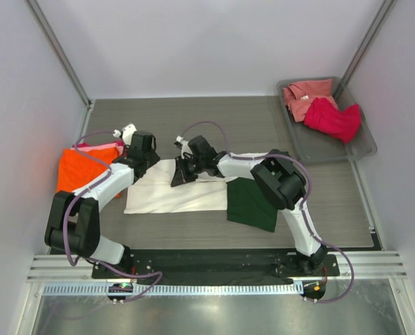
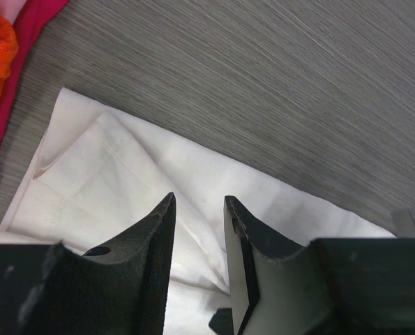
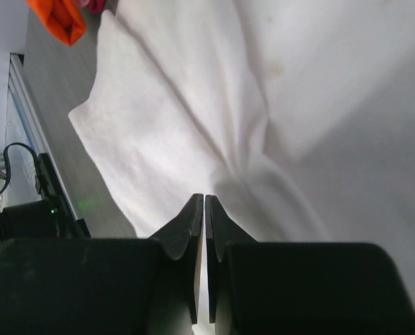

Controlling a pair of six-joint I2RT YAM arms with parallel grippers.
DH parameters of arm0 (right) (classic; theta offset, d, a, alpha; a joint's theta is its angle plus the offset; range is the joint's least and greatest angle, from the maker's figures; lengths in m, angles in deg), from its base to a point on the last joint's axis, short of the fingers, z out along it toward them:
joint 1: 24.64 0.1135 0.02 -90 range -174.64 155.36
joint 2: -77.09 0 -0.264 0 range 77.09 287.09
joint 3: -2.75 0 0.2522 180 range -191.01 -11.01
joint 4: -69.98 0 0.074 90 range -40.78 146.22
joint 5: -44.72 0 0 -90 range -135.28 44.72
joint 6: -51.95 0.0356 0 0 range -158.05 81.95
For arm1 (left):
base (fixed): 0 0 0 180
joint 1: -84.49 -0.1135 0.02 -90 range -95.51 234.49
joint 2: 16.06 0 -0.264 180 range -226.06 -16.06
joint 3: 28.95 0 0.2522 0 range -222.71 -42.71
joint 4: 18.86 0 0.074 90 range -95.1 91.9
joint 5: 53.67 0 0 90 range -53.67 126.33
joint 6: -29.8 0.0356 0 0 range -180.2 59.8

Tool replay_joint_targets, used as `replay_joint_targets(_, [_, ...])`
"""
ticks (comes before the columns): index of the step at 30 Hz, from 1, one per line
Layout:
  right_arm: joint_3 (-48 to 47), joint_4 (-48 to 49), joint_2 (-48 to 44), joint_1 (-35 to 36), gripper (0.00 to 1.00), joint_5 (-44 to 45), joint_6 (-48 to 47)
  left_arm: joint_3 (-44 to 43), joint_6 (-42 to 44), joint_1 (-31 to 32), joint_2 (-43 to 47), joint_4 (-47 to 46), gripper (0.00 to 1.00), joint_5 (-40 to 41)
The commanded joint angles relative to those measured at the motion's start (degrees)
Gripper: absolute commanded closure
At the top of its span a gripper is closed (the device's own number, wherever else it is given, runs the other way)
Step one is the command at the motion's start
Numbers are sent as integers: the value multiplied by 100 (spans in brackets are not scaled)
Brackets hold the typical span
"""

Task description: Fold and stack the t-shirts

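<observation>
The grey wood-grain table carries the cream t-shirt, soft cloth spread flat at its middle, with one dark green sleeve sticking out on its right side. The step in hand looks like a fold of this shirt, which is not yet stacked. The right gripper is over the middle of the shirt's left part, short of the far edge, its fingers pressed almost together. Creases run toward the tips, but it holds no cloth. The left gripper hangs over the shirt's far left part, its jaws parted and nothing between them. Next, I judge, it must close on that edge so both arms can carry the cloth over evenly.

Just beside the shirt's right end, a grey plastic tray holds a crimson cloth tee and a salmon cloth tee. Just beside the shirt's left end lies a folded orange cloth tee with a pink cloth tee beneath it. That pile is close enough to crowd the left arm.
</observation>
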Motion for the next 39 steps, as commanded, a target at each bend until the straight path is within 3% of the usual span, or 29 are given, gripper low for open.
replay_joint_targets(1, [361,472,-1065,40,89,75,-240,-102,109,7,75,-113,65,122])
replay_joint_targets(8, [1407,719,-2462,49,84,1233,-382,-173,250,51,49,-51,65,-36])
replay_joint_targets(10, [1898,596,-2850,40,78,1691,-302,-208,276,104,14,-42,65,-54])
replay_joint_targets(13, [2522,-61,-3658,40,69,3298,75,-269,338,201,-74,-25,65,-19])
replay_joint_targets(14, [2699,-542,-3861,40,60,4198,267,-295,381,227,-91,-25,65,-19])
replay_joint_targets(17, [3385,-1439,-4765,40,47,5215,1058,-401,461,280,-188,28,66,-54])
replay_joint_targets(20, [4157,-2291,-5636,40,45,6400,1910,-471,513,341,-232,72,65,-81])
replay_joint_targets(25, [4722,-3401,-6603,40,50,6984,3185,-533,602,464,-197,89,65,-54])
replay_joint_targets(30, [4802,-3640,-6465,23,48,7327,3486,-559,698,552,-188,142,65,16])
replay_joint_targets(33, [4513,-3676,-5877,-30,41,7442,3346,-629,847,588,-267,133,64,-80])
replay_joint_targets(39, [3871,-3676,-4743,-162,39,7442,3030,-1164,1155,860,-854,467,64,-212])
